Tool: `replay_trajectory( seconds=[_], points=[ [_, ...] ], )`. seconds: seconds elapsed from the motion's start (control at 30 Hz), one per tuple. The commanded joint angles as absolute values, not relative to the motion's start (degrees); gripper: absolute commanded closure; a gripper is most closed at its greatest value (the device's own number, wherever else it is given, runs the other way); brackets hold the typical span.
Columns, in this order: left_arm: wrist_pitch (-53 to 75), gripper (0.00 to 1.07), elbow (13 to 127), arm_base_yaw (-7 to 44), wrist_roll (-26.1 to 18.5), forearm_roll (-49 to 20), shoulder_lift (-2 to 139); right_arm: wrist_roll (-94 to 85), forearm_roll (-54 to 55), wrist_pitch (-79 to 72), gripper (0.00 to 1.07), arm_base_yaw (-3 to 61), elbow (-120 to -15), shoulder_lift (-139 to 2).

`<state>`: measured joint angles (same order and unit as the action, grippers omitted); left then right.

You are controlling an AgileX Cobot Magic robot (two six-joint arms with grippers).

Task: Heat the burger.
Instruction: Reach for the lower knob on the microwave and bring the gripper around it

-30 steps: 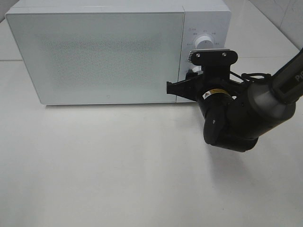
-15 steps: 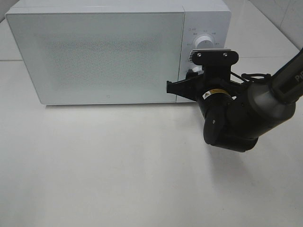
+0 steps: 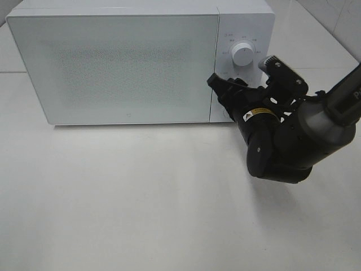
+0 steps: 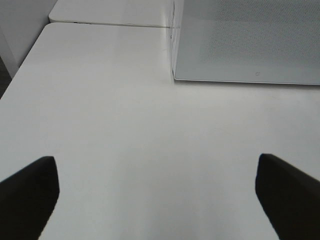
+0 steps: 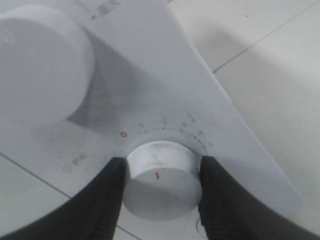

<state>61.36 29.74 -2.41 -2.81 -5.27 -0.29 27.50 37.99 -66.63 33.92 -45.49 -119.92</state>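
Shut microwave door (image 3: 113, 68); burger not visible, presumably inside. The right gripper (image 5: 162, 186) clamps the timer dial (image 5: 159, 165), so heating likely remains. The left gripper (image 4: 157, 192) gapes, idle.

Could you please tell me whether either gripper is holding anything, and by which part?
The right gripper clamps the white round lower dial of the white microwave by its sides. The left gripper is open and holds nothing.

At the back of the table (image 3: 141, 197), a microwave (image 3: 169, 7): door (image 3: 113, 68) on the left, control panel (image 3: 248, 28) on the right. On the control panel, upper knob (image 3: 243, 54) above timer knob (image 5: 160, 195). Around the timer knob, touching both sides, the right gripper (image 5: 161, 165).
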Motion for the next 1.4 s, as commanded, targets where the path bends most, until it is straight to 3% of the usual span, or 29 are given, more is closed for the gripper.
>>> replay_trajectory(
  seconds=[0.03,0.67,1.4],
  points=[
    [61.13,0.06,29.56,-2.41,-2.41,-5.39,-1.26,49.27,28.07,-72.48,1.07,33.52,-47.61,-119.35],
    [61.13,0.06,29.56,-2.41,-2.41,-5.39,-1.26,96.2,21.66,-79.7,1.07,33.52,-47.61,-119.35],
    [61.13,0.06,29.56,-2.41,-2.41,-5.39,-1.26,95.8,24.06,-80.1,1.04,33.52,-47.9,-119.35]
  ],
)
